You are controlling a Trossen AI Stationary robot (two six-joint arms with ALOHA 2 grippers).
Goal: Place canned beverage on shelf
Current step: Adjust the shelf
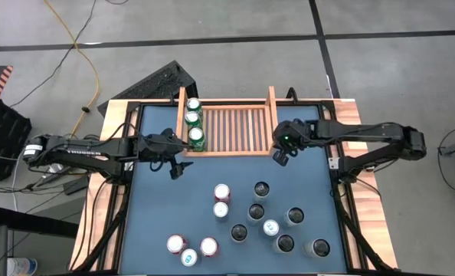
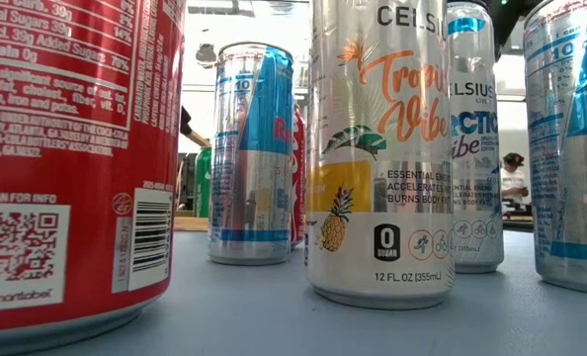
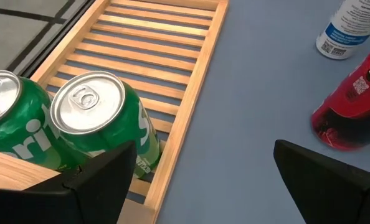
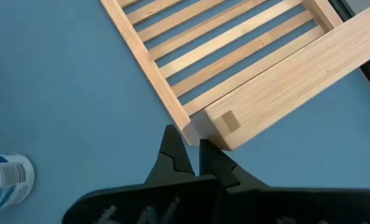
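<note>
R gripper (image 4: 192, 144) fingers closed at shelf (image 4: 278, 68) corner, maybe touching; can (image 4: 4, 180) nearby.

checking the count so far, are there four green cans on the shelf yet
No, the high view shows only three green cans lined up at the left end of the shelf, with the rest of its slats bare.

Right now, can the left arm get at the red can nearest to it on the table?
Probably yes: the left gripper is open and empty beside the shelf, and only bare blue table lies between it and the red can.
</note>
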